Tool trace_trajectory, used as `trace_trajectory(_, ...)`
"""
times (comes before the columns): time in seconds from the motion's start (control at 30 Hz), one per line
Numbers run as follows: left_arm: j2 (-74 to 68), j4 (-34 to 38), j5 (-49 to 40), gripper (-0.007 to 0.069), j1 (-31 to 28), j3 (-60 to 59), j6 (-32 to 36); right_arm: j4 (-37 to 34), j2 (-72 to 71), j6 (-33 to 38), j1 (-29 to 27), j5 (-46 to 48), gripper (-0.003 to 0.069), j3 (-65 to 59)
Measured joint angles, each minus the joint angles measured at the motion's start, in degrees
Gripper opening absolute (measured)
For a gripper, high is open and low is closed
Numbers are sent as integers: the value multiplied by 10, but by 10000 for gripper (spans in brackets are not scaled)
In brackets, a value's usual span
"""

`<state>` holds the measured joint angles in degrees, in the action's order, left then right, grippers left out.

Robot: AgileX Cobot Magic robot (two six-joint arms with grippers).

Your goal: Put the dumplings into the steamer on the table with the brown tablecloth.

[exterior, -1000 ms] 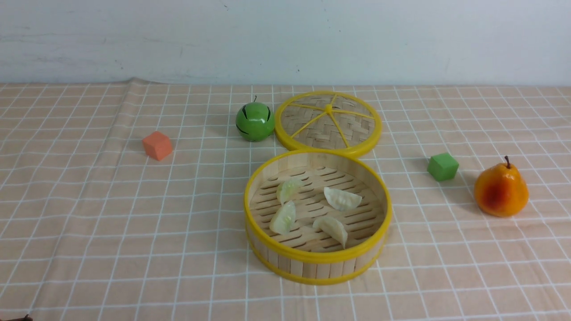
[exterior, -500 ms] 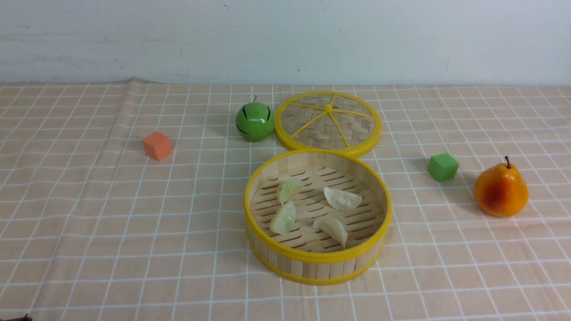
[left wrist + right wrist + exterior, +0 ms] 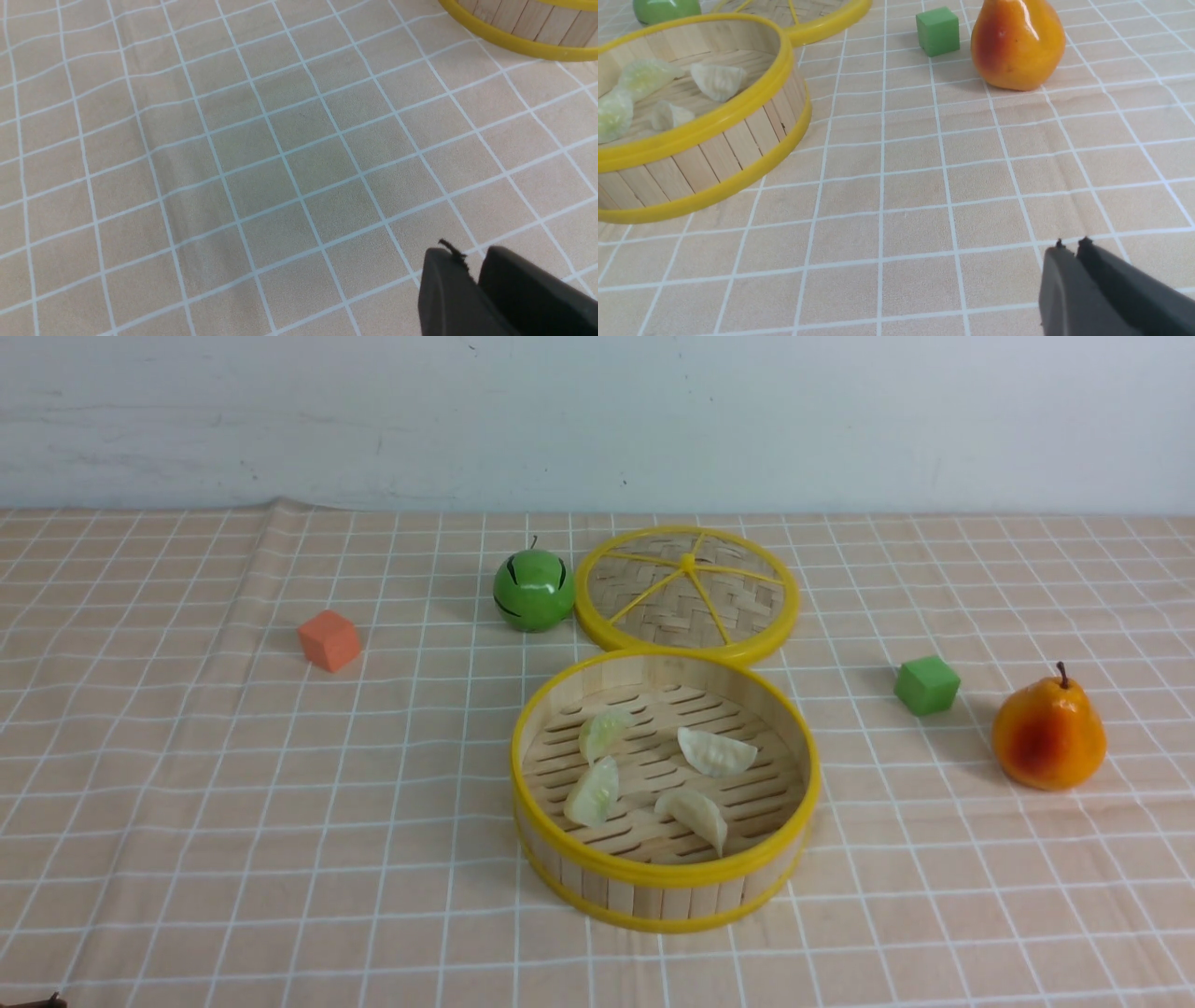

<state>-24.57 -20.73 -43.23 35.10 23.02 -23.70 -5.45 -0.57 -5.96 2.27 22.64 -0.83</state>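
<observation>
Four dumplings lie inside the steamer [image 3: 666, 791], which I take as the landmark for everything else; it sits on the brown tablecloth [image 3: 233, 784] that drapes the table [image 3: 1027, 915]. On its slatted floor, two pale green dumplings [image 3: 594, 792] lie on the left half, one nearer the back wall and one nearer the front, and two cream-white dumplings [image 3: 716, 752] lie on the right half, likewise one behind the other; none leans on the rim. Just behind the steamer, its edge meeting or nearly meeting the steamer's back rim, the woven lid [image 3: 688, 590] lies flat. Well to the steamer's right stands a pear [image 3: 1048, 732], upright with its stem up. Behind and left of the steamer, just beside the lid, sits a green apple [image 3: 533, 590]. Between the steamer and the pear sits a green cube [image 3: 926, 685], and well to the steamer's left an orange cube [image 3: 329, 640]. Nothing stands over the steamer's open top. In the wrist views, the left gripper [image 3: 472, 268] hangs over bare cloth near the steamer's base, its dark fingers [image 3: 444, 289] close together, though from this edge-on angle a slight gap may remain, and they pinch nothing. The right gripper [image 3: 1070, 249] hovers over cloth to the steamer's right, fingers [image 3: 1064, 289] pressed nearly together and empty.
</observation>
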Motion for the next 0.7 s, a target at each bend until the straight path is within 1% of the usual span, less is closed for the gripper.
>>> trace_trajectory(0.27,24,-5,9,108,-2,-22,4,0,0,-1,0,0,48,0)
trace_trajectory(0.33,49,-4,13,110,-17,-43,22,0,0,-3,0,1,50,0)
trace_trajectory(0.43,96,4,6,110,-63,-72,56,0,0,-9,0,0,54,0)
trace_trajectory(0.47,122,10,8,110,-90,-81,75,0,0,-10,0,0,55,0)
trace_trajectory(0.5,131,14,11,110,-95,-84,78,0,0,-10,0,0,56,0)
trace_trajectory(0.53,168,36,32,108,-139,-100,109,0,0,-10,0,0,58,0)
trace_trajectory(0.57,191,52,51,103,-163,-111,120,0,0,-11,0,0,60,0)
trace_trajectory(0.6,210,65,68,96,-177,-121,125,0,0,-11,0,0,62,0)
trace_trajectory(0.63,230,85,91,83,-203,-136,129,0,0,-11,0,0,64,0)
trace_trajectory(0.7,249,114,125,45,-237,-165,128,0,0,-11,0,1,67,0)
